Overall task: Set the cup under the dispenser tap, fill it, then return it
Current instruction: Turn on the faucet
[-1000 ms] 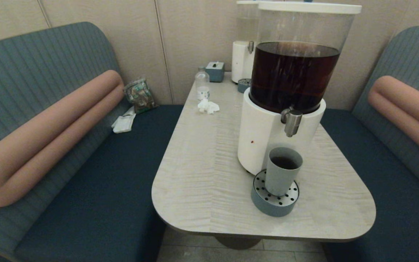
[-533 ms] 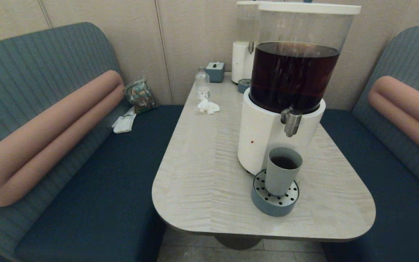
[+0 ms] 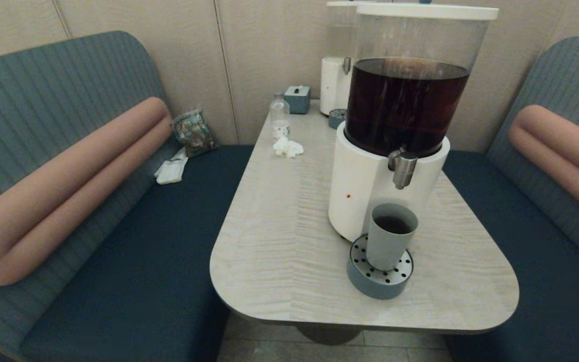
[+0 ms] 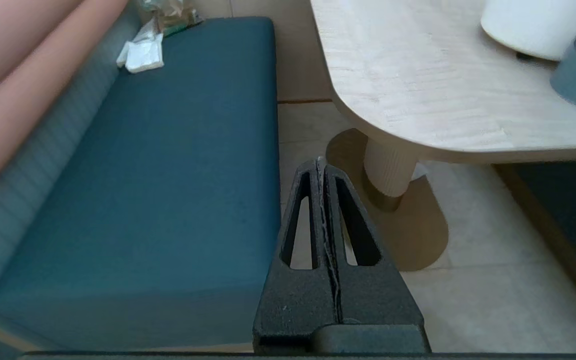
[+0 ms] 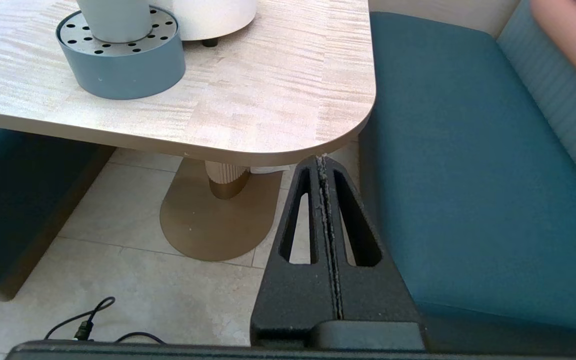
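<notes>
**Cup on the drip tray beneath the tap, both tools down off the worktop**

Head view: you see the cup (image 3: 391,235) standing upright on the perforated top of the round blue-grey drip tray (image 3: 379,282), at about 5 o'clock on the worktop (image 3: 279,241). Dark liquid shows inside it. The dispenser tap (image 3: 403,168) hangs above the cup, at its 12 o'clock, well clear of the rim. The tap belongs to the big dispenser (image 3: 400,120) with the white base and dark-brown tank, which stands just behind the tray. Toward 12 o'clock on the worktop sit a paler dispenser (image 3: 337,65), a small clear bottle (image 3: 279,118), a crumpled tissue (image 3: 287,147) and a blue-grey tissue box (image 3: 297,98). Neither arm shows here.

Left wrist view: your left tool (image 4: 321,167) has its 2 fingers pressed together with nothing between them. It hangs low over the tiled floor (image 4: 468,280), between the blue bench seat (image 4: 158,165) and the worktop's pedestal. An edge of the drip tray (image 4: 575,82) shows up on the worktop.

Right wrist view: your right tool (image 5: 322,165) is also pressed together and empty, sitting just below the worktop's rounded corner, beside the other bench seat (image 5: 468,165). Up on the worktop you can see the drip tray (image 5: 123,62) with the cup's base (image 5: 114,20) resting on it, touching the perforated top.
</notes>
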Motion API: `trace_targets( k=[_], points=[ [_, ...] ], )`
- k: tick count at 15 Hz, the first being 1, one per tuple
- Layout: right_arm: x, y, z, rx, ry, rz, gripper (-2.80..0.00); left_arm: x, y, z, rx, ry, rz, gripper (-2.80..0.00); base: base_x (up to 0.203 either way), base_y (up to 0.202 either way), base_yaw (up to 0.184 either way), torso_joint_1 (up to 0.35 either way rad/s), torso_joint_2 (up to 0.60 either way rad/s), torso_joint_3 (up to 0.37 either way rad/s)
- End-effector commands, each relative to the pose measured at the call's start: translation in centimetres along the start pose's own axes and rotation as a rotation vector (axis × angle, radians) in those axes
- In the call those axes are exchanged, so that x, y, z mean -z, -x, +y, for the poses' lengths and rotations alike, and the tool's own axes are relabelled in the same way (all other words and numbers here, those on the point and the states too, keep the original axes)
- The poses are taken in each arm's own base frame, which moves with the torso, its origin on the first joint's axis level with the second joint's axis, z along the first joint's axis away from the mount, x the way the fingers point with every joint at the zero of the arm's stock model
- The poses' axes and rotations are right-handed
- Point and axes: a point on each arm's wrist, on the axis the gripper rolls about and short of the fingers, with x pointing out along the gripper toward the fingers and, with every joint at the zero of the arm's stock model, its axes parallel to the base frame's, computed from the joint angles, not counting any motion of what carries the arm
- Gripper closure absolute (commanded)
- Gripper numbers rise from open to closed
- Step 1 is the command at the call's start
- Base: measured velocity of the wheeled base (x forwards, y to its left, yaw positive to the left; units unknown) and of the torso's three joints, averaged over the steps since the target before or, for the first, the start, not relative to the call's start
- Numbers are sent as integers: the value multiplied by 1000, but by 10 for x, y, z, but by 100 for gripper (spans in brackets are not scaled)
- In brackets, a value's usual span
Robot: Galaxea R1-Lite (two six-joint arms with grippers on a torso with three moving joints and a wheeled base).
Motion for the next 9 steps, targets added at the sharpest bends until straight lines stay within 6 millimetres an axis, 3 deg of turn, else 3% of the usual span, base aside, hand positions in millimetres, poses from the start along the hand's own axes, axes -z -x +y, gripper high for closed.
trace_targets(
  k=[1,3,9],
  points=[
    [0,0,0,0,1,-2,0,2,0,1,-39,5,8,0,0,0,0,0,0,0],
    [0,0,0,0,1,-2,0,12,-3,4,-146,26,41,0,0,0,0,0,0,0],
    [0,0,0,-17,51,-5,0,11,-3,3,-130,23,32,0,0,0,0,0,0,0]
  ],
)
